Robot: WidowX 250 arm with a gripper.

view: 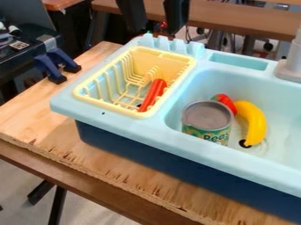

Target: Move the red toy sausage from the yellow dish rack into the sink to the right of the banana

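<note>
At the top edge, left of centre, the black gripper [155, 29] hangs open above the back rim of the light blue sink [123, 132], its fingers wide apart and nothing between them. Below it, a pale yellow dish rack [82, 94] holds a long orange-red object [153, 94] leaning along its right side. In the basin a grey-topped tin can [207, 116] with a green label stands upright. A red object [225, 102] is partly hidden behind the can. Close to its right lies a curved yellow banana [255, 123].
A grey faucet base [289, 70] rises at the right. Blue clamps [57, 63] and dark equipment [17, 48] are at the upper left. The wooden table [35, 114] extends left and in front of the sink, with its rough front edge at the lower left.
</note>
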